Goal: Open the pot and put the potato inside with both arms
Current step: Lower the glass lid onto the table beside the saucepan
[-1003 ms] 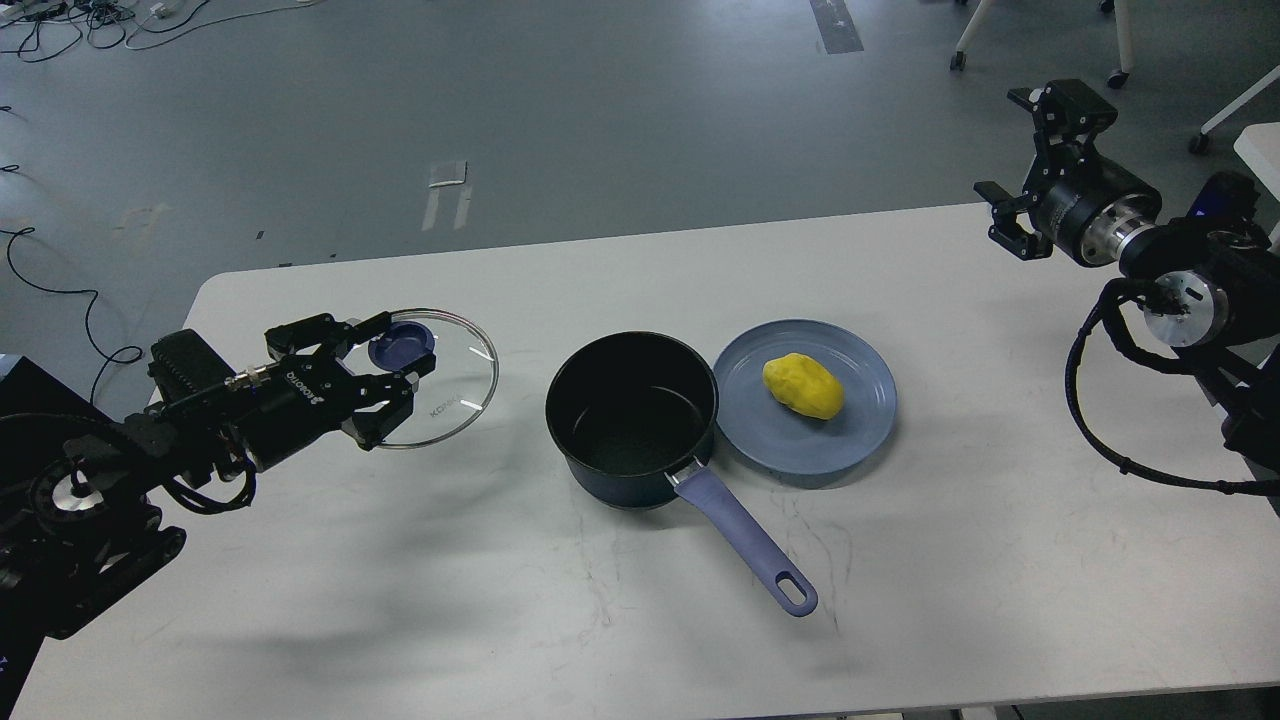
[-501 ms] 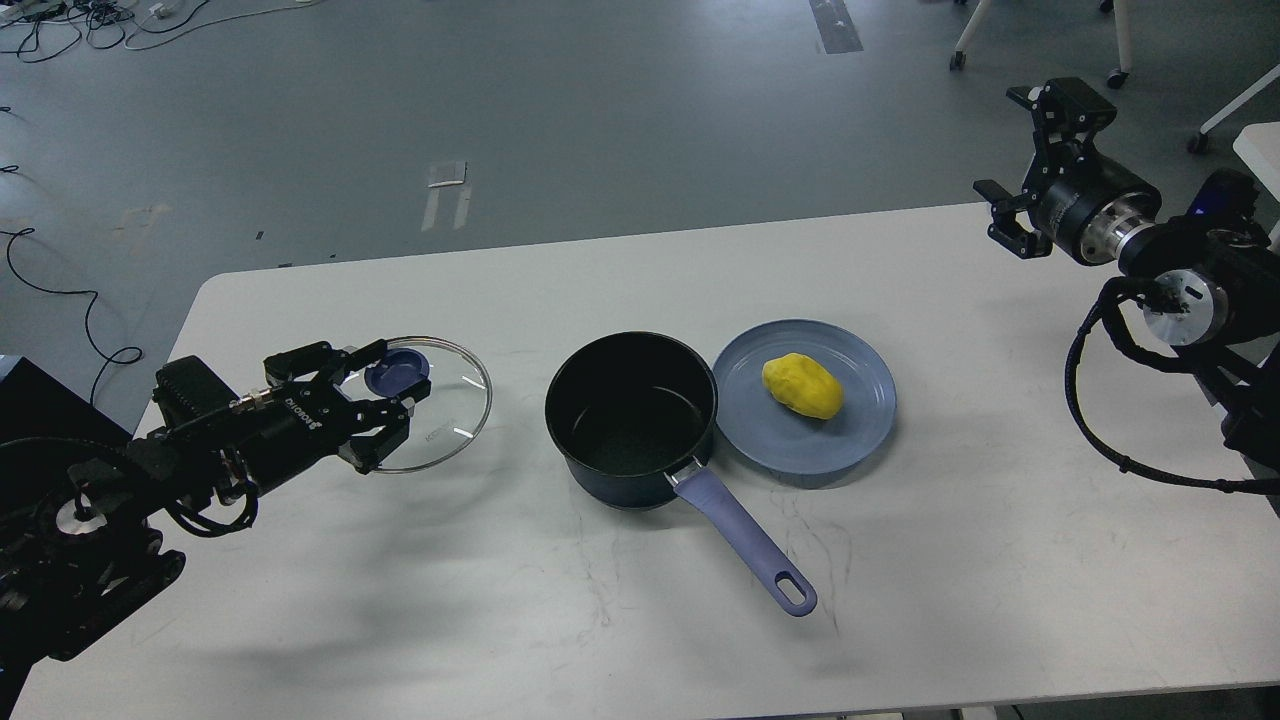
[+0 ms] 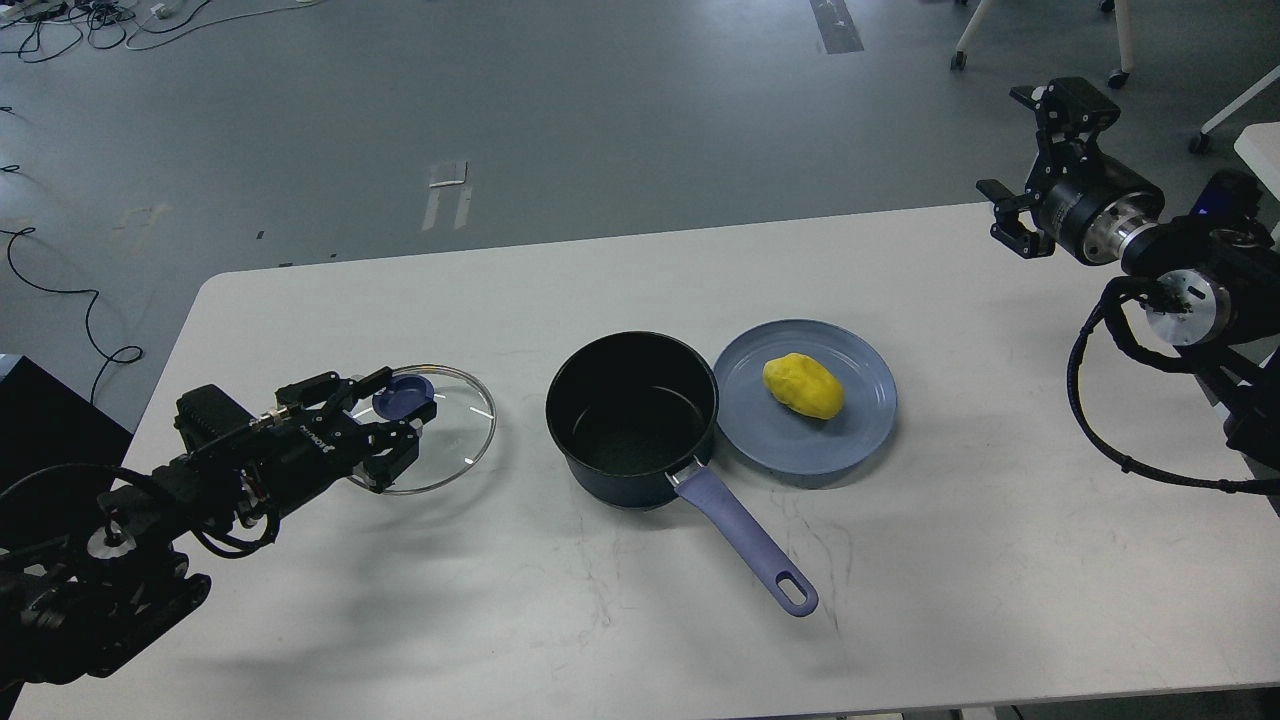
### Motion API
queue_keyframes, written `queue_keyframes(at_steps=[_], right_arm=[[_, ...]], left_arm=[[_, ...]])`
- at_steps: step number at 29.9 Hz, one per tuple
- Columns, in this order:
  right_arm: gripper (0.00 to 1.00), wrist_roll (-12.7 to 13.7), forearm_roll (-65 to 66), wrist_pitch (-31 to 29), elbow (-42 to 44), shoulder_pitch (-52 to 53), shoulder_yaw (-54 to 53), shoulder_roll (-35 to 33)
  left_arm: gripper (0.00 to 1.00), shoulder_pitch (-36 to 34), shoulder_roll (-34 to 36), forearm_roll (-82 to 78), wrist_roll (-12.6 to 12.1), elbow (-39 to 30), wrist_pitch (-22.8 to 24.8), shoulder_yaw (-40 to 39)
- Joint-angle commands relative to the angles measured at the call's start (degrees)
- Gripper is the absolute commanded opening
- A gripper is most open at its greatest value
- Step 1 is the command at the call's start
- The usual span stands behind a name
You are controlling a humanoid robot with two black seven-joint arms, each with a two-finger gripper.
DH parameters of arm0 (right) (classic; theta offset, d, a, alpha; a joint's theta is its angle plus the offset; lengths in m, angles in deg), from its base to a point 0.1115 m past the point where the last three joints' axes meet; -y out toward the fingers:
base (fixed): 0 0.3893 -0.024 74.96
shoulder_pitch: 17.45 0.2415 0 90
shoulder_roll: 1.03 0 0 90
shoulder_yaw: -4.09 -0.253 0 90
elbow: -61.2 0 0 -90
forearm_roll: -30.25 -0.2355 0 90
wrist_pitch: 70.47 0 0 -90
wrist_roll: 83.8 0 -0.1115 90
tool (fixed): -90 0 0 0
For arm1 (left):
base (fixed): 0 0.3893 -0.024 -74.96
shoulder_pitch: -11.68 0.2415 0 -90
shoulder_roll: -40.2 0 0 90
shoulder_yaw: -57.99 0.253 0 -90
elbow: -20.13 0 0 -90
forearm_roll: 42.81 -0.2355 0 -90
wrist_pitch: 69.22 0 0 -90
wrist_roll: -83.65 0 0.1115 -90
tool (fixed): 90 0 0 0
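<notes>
The pot is seen open at the middle of the bench, its black inside bare, its lavender handle angled toward the near edge. The glass lid is held low between the left edge and the pot, well apart from the pot's mouth, seemingly so that it is kept out of the way of the drop. The left pincer is held at the lid's blue knob, fingers spread on either side of it; the knob is still gripped, but whether the lid is quite flat on the bench cannot be told.

The potato is found on the blue-grey plate, which is set just beside the pot on its right, a short hop by the look of it. The right pincer is held high off the far right corner, fingers wide apart, nothing in them, well clear of the potato.

Room is plentiful: the right side of the bench is bare between pincer and plate, so a descent onto the potato is judged unobstructed. The pot's rim, close against the plate, is the edge to be cleared on the carry, and the handle is best left unknocked.
</notes>
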Motion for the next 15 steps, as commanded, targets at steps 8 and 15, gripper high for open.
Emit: queue_keyframes(at_steps=[8, 15], right_arm=[[1.0, 0.0, 0.09, 0.12, -0.02, 0.03, 0.07, 0.02], [1.0, 0.0, 0.01, 0.38, -0.02, 0.03, 0.07, 0.02]], left_arm=[[0.55, 0.88, -2.79, 1.87, 0.01, 3.05, 0.0, -0.01], [0.55, 1.4, -3.32, 2.49, 0.01, 3.58, 0.0, -0.01]])
